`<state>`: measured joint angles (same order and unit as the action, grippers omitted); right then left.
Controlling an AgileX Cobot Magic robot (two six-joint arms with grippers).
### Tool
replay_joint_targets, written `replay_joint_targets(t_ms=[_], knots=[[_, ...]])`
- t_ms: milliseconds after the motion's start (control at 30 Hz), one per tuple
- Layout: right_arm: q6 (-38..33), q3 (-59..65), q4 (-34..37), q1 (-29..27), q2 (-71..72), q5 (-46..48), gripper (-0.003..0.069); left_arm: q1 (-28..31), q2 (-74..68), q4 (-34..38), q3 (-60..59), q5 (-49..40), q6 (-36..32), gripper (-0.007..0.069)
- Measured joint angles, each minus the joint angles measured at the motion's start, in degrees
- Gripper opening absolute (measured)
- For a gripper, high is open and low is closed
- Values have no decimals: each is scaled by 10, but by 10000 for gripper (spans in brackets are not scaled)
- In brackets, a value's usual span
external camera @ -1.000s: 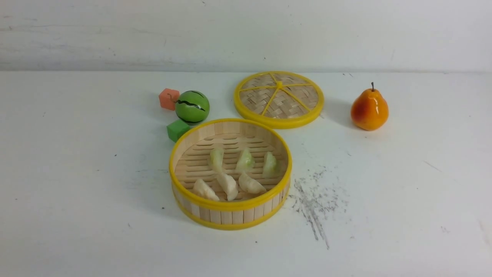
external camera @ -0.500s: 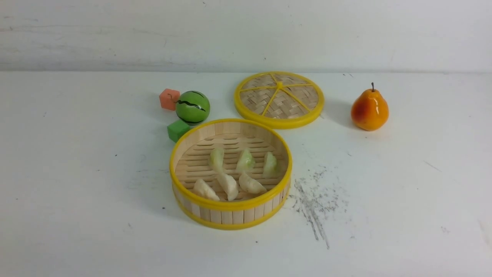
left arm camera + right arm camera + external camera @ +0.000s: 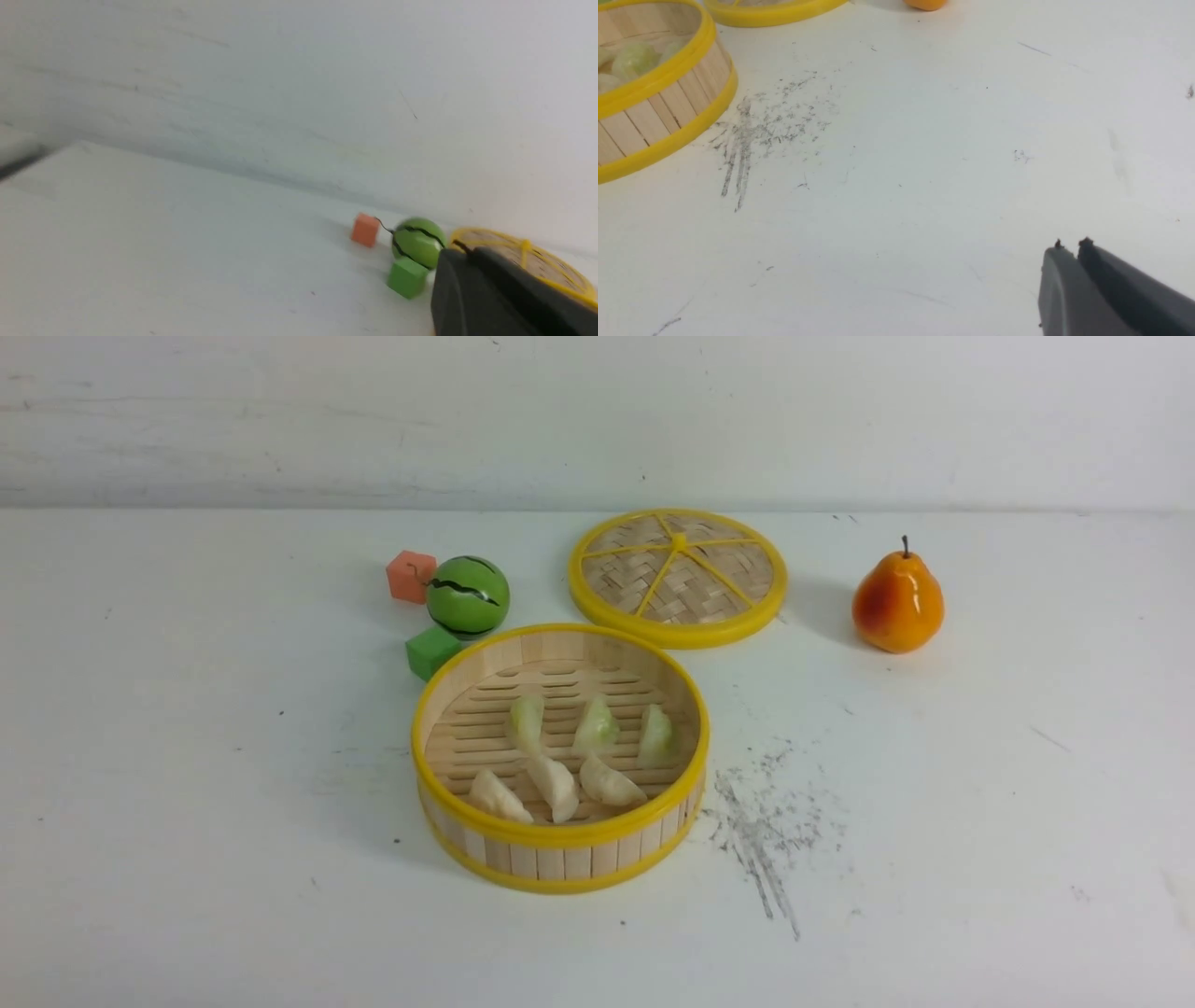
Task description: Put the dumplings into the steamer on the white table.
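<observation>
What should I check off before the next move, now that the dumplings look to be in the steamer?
1. All six dumplings inside the steamer: ok, three green at the back, three cream in front.
2. No dumpling left on the white table: ok in the front view.
3. Left gripper empty and shut: ok, fingers together, nothing between them.
4. Right gripper empty and shut: ok, tips together above bare table.
5. Both arms clear of the steamer: ok, neither shows in the front view.
6. Lid off and lying flat behind the steamer: ok, apart from the pear.
</observation>
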<state>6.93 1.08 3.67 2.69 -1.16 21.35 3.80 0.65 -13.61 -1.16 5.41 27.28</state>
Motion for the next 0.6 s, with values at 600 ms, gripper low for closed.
replay_joint_targets(t_ms=[600], knots=[[0,0,0,0,0,0,40,-70,0,136,-6,-277,-171,-14]])
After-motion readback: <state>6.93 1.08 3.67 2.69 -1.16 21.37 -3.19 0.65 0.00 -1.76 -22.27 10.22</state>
